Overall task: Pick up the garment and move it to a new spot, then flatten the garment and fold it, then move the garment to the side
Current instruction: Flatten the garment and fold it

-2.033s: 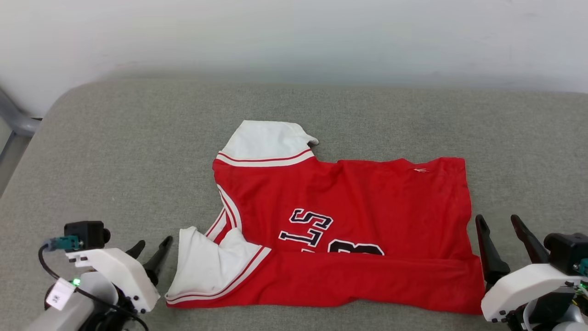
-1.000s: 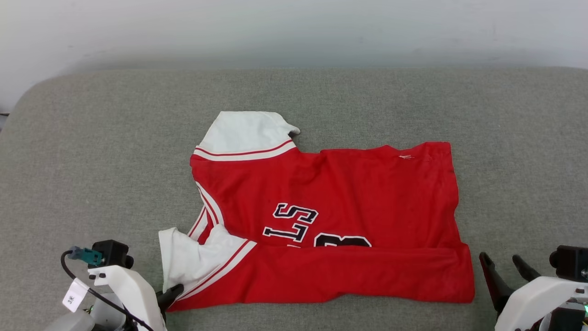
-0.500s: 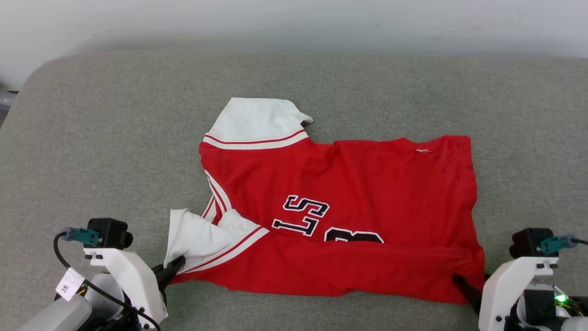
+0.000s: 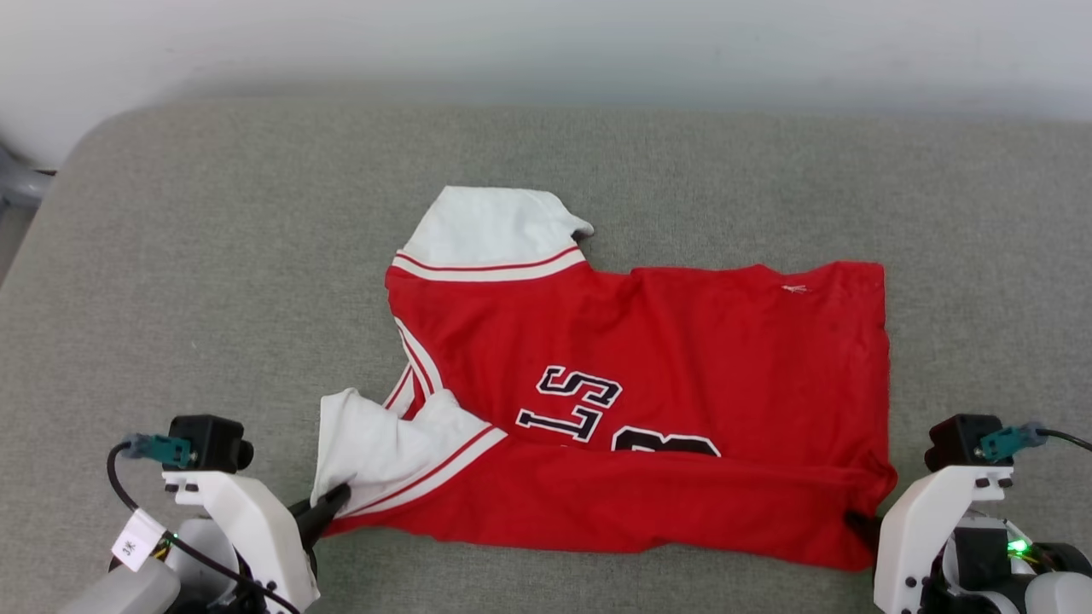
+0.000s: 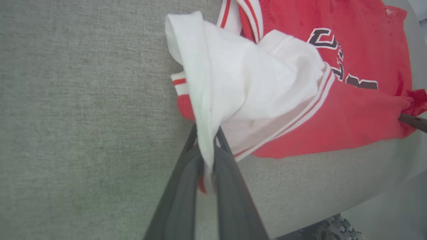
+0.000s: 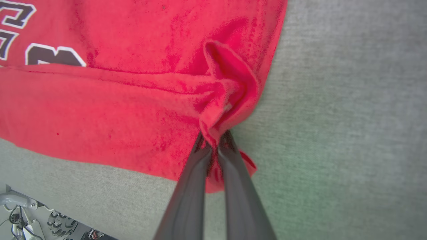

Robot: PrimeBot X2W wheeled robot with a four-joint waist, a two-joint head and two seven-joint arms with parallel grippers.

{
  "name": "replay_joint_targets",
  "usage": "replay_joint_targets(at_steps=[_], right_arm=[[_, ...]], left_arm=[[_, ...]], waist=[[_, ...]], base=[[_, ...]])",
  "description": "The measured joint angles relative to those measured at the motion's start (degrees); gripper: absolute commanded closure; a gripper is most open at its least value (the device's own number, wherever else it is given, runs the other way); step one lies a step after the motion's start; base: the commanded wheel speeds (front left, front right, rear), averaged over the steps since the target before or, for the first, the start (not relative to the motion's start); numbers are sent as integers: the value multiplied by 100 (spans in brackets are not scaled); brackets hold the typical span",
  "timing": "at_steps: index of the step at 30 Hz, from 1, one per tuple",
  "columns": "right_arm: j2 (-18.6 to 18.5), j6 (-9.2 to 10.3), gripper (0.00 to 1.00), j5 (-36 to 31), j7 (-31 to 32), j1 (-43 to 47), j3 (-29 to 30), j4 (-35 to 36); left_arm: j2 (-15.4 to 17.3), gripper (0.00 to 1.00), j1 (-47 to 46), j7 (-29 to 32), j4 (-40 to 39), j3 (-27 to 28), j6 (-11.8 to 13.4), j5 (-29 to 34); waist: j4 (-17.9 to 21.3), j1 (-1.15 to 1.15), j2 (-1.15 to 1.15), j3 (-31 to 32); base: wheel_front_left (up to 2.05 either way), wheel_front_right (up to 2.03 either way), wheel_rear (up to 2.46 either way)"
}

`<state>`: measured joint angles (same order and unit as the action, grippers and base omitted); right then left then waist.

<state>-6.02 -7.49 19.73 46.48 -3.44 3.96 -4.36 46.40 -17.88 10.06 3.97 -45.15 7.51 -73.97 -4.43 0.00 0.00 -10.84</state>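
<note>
**Head view:** got a red jersey-style T-shirt garment [image 4: 648,375] with white short sleeves, red-and-white striped trim and black-and-white outlined lettering, spread on a grey woven-fabric cushion [image 4: 213,256]. Collar end toward the left, hem toward the right, near long edge folded up over the bottom of the lettering. Plain white wall [image 4: 546,43] behind. Dark two-fingered left gripper [image 4: 334,501] at lower left, tips touching the corner of the near white sleeve [image 4: 384,452]; can't tell the grip from up here. Dark two-fingered right gripper [image 4: 857,522] at lower right, tip tucked against the near hem corner, mostly hidden behind its white wrist housing.

**Left wrist view:** fingers [image 5: 180,186] pressed together on a bunched edge of the white sleeve, cloth squeezed between them, a bit of red trim poking out below the pinch. Sleeve gathered into a loose cone above the tips, red body running off to the upper right. Far right edge: right gripper's dark finger [image 5: 413,120] touching the red hem corner.

**Right wrist view:** fingers [image 6: 193,186] pressed together, pinching the gathered red hem corner. Fabric puckered into folds just above the tips, small flap sticking out beside the right-hand finger. Rest of the red body lying left and up from the pinch, lettering at upper left, bare grey cushion to the right.
</note>
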Motion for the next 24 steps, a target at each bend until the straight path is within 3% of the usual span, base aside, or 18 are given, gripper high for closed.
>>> replay_joint_targets(at_steps=[7, 13, 20, 21, 22, 23, 24], right_arm=[[-114, 0, 100, 127, 310, 509, -63, 400], [-116, -1, 100, 301, 536, 1098, 60, 736], [-11, -1, 100, 341, 702, 1518, 264, 926], [18, 0, 74, 341, 690, 1540, 285, 902], [52, 0, 46, 342, 620, 1560, 303, 866], [85, 0, 0, 342, 523, 1575, 314, 820], [100, 0, 0, 342, 437, 1584, 305, 772]], left_arm=[[62, 100, 474, 37, -203, -101, 258, -156], [320, 100, 1020, 22, -532, -108, 589, -345], [374, 100, 1323, 19, -727, -131, 657, -527], [321, 100, 1323, 25, -708, -166, 619, -530], [244, 66, 1321, -41, -653, -171, 601, -483], [156, 13, 1309, -65, -580, -170, 560, -498], [99, 0, 1293, -42, -519, -214, 510, -495]], waist=[[-28, 0, 0, 549], [-60, -1, 0, 1046], [-92, -1, 0, 1188], [-90, -1, 0, 1181], [-88, -1, 0, 1172], [-88, -1, 0, 1162], [-89, -1, 0, 1155]], base=[[0, 0, 0], [0, 0, 0], [0, 0, 0], [0, 0, 0], [0, 0, 0], [0, 0, 0], [0, 0, 0]])
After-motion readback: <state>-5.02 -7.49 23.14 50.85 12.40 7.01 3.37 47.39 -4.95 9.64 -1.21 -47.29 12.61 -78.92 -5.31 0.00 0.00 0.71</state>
